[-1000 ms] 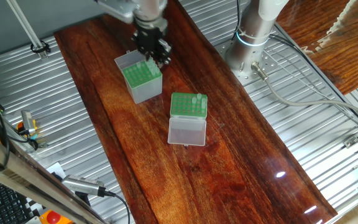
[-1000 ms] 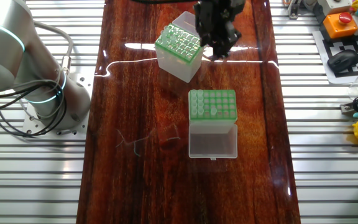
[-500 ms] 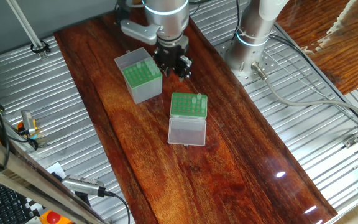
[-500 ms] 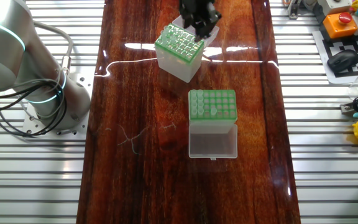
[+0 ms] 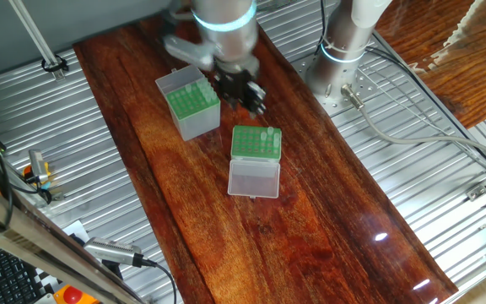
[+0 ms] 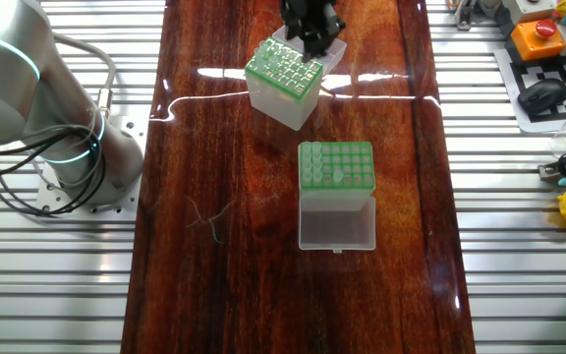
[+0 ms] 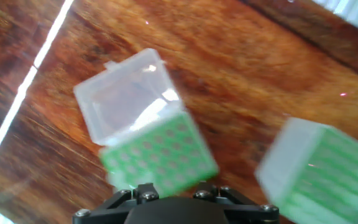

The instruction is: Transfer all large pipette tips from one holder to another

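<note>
dark wooden tabletop (image 5: pixel 310 211), ribbed metal surround (image 5: pixel 74 169)

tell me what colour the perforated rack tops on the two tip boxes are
Green on both the clear-lidded box and the grey box; the other fixed view shows it best.

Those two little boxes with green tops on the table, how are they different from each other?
The grey-sided box stands taller than the whitish box. The whitish box's clear lid lies flat on the table in front of it; the grey-sided box's lid stands up behind it. The grey-sided box sits askew in the other fixed view, the whitish box square. Both have green perforated tops.
</note>
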`<state>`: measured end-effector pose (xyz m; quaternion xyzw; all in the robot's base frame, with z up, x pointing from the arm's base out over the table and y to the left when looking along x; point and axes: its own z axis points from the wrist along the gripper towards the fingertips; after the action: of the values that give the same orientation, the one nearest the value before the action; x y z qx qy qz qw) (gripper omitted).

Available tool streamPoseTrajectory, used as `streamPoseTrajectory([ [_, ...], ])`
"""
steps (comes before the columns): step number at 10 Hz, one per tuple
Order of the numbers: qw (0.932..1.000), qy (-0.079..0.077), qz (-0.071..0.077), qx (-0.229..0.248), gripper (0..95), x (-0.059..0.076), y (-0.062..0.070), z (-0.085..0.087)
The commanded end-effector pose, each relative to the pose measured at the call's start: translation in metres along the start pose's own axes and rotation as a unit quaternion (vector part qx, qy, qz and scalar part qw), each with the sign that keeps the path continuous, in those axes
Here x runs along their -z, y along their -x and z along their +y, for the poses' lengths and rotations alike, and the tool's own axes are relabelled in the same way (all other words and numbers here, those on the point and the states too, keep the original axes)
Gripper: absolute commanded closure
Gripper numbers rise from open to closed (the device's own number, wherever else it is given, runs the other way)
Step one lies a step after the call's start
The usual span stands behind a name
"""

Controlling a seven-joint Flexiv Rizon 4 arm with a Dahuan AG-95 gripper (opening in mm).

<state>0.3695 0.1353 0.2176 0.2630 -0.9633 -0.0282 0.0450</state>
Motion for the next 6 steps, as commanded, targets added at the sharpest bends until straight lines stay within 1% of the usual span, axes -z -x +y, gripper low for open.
streamPoseTrajectory([
  [1,0.9996,-0.008,-0.003,-0.028,57.0,0.0,-0.002,0.003],
  [2,0.9997,-0.005,-0.004,-0.025,57.0,0.0,-0.002,0.003],
  [3,0.9997,-0.001,-0.009,-0.022,57.0,0.0,-0.002,0.003],
  [4,0.9996,-0.002,-0.011,-0.025,57.0,-0.006,0.001,0.005],
  [6,0.9993,-0.003,-0.01,-0.036,57.0,-0.019,0.004,0.01],
])
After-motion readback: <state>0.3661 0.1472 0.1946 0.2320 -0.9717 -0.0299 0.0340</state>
